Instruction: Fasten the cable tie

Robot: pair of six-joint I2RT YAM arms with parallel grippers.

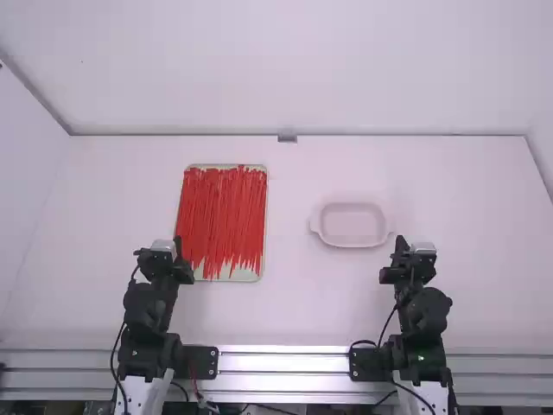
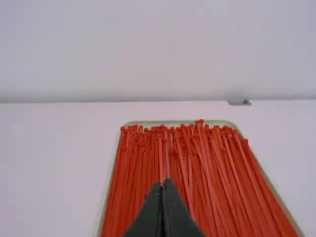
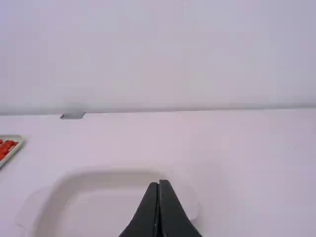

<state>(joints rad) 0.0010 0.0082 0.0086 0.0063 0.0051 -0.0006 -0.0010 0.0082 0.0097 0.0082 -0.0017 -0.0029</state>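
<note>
Two claws: left claw (image 2: 162, 182) and right claw (image 3: 158, 183) both pressed shut, empty.
Left position: at the near edge of the tray (image 2: 173, 122).
Right position: just short of the white dish (image 3: 113, 173).
Task item: red cable ties (image 1: 223, 220) heaped on the tray, left of the dish, on the counter (image 1: 432, 173).

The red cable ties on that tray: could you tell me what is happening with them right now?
Nothing is being handled yet. The red plastic cable ties lie heaped on a pale rectangular tray on the white table, none picked up. The left gripper sits shut at the tray's near edge, and the right gripper sits shut just before an empty white rounded dish.
</note>
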